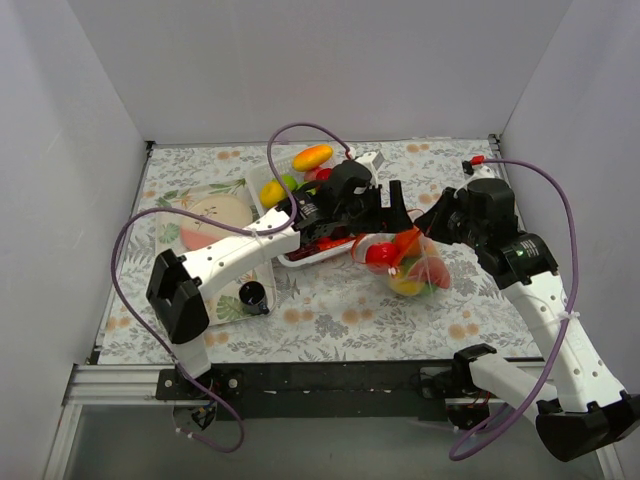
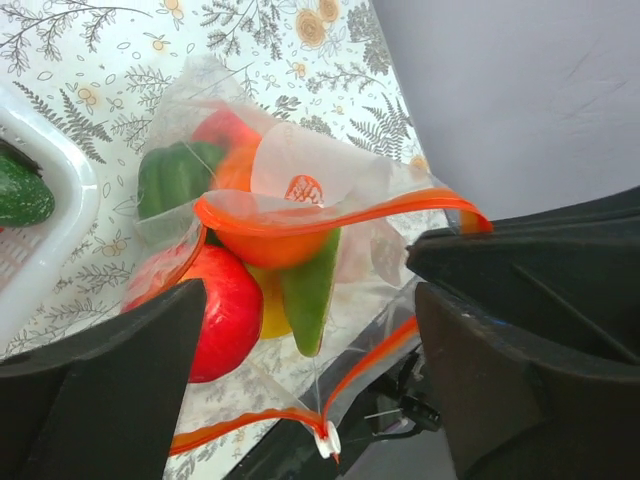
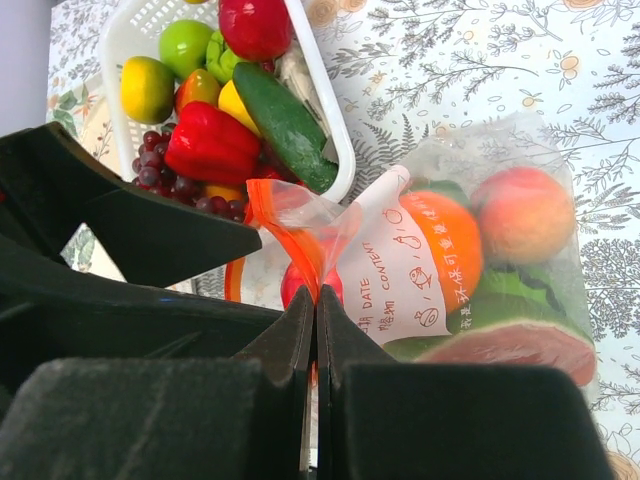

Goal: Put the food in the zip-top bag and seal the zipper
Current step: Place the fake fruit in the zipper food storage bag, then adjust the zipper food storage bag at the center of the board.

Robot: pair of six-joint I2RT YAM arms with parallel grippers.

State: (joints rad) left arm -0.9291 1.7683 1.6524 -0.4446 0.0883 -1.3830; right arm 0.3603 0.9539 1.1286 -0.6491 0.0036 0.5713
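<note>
I have the left gripper [image 2: 305, 300] with its jaws wide apart; the zip-top bag [image 2: 300, 165] lies just ahead of it, mouth turned back toward the wrist and sitting in the gap between the two fingers; the zipper [image 2: 330, 215] loops across that gap in an open curve, and I cannot tell whether its end touches the right-hand finger. Through the mouth I see food already inside: a round red fruit [image 2: 225, 310], an orange [image 2: 270, 245], a green pepper [image 2: 175, 175]; a white tray [image 2: 60, 200] sits off to this gripper's left.

The right gripper [image 3: 312, 330] has its fingers pressed together, clamped on the zipper; the strip runs straight down into the seam between them; the bag spreads ahead and to the right of the fingertips, with a peach [image 3: 522, 212] and a watermelon slice [image 3: 510, 345] showing through its wall; ahead and to the left the tray holds a red pepper [image 3: 210, 145], a cucumber [image 3: 285, 120] and grapes [image 3: 160, 175].

From above, the two grippers face each other across the bag's mouth; the bag rests on the table [image 1: 330, 320], just beside the tray.
</note>
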